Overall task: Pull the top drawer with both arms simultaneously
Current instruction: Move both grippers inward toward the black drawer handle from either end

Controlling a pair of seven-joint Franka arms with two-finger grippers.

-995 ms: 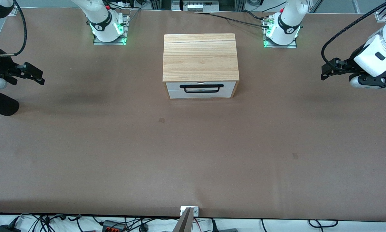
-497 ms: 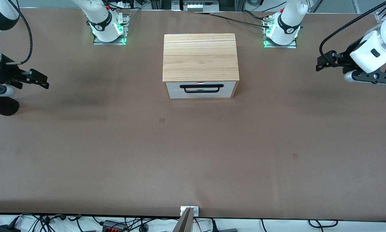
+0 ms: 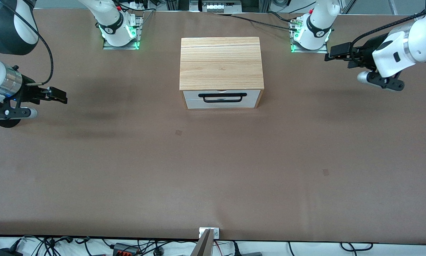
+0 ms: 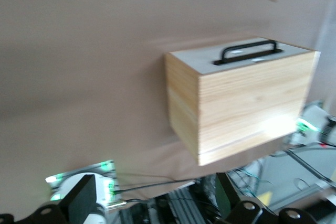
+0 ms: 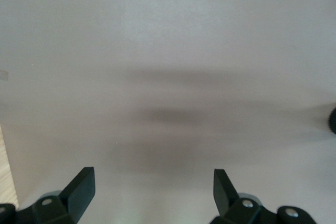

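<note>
The top drawer (image 3: 252, 94) is closed in the light wood cabinet (image 3: 221, 62) at the middle of the table; its white front and black bar handle (image 3: 224, 97) face the front camera. The left wrist view shows the drawer front (image 4: 199, 62) and handle (image 4: 247, 52) from a distance. My left gripper (image 3: 335, 53) is open and empty, in the air toward the left arm's end of the table, well clear of the cabinet. My right gripper (image 3: 60, 96) is open and empty over bare table toward the right arm's end. Its fingers (image 5: 81, 187) frame only table.
The two arm bases (image 3: 310, 35) (image 3: 118, 32) stand on either side of the cabinet, farther from the front camera than its drawer front. A brown mat (image 3: 213, 170) covers the table. A second white drawer front (image 3: 195, 104) sits under the top one.
Both grippers have moved inward toward the cabinet. The left gripper also shifted toward its arm's base; the right gripper moved slightly lower in the front view. The drawer has not moved.
</note>
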